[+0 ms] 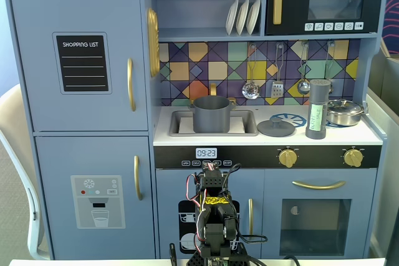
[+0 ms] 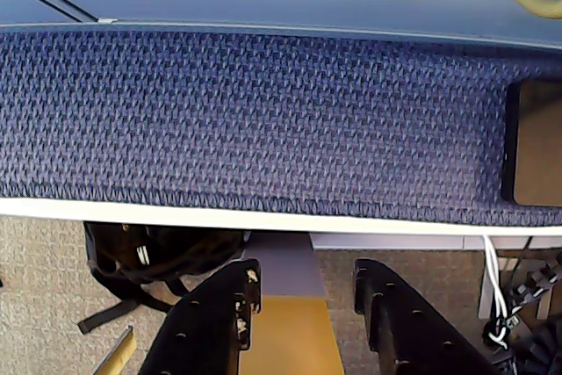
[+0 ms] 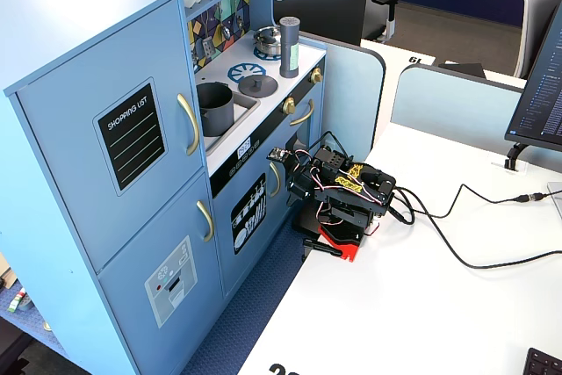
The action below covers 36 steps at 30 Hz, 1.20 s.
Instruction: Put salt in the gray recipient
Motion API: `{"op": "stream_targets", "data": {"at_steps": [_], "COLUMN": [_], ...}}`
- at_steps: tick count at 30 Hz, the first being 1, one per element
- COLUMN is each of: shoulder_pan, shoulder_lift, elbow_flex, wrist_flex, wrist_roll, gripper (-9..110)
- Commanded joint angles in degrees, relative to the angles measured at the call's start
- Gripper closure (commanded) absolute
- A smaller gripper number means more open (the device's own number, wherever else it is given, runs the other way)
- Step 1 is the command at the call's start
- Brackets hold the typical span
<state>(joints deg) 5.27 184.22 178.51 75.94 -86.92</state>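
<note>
The salt [image 1: 318, 109] is a tall slim gray shaker with a pale green label. It stands upright on the toy kitchen counter, right of the sink, and also shows in the other fixed view [image 3: 289, 46]. The gray recipient [image 1: 212, 114] is a dark-gray pot with side handles, standing in the sink [image 3: 215, 108]. My arm [image 1: 212, 213] is folded low on the white table in front of the kitchen [image 3: 347, 195], far below both. In the wrist view my gripper [image 2: 307, 274] is open and empty, looking down past the table edge.
A flat gray lid with a knob [image 1: 275, 128] lies between sink and shaker. A shiny silver lidded pan [image 1: 345, 111] sits right of the shaker. Utensils [image 1: 277, 85] hang on the back wall. Cables [image 3: 474, 252] run across the white table. A blue fabric strip [image 2: 263, 111] lies below the kitchen front.
</note>
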Motion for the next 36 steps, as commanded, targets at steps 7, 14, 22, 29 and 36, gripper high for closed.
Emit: {"op": "stream_targets", "data": {"at_steps": [7,14,22,29,36], "shoulder_pan": [1.14,4.31,11.69,24.87,40.25], "shoulder_lift": [0.26,0.26,-3.87,-9.67,-15.29], "elbow_flex": [0.09,-0.35,-14.77,-28.21,-32.26], "wrist_flex": [0.09,0.00,-0.79,-3.43,-33.40], "wrist_roll": [-2.64,-5.01,-0.53,2.81,4.04], "gripper": [101,101,101,101,101]}}
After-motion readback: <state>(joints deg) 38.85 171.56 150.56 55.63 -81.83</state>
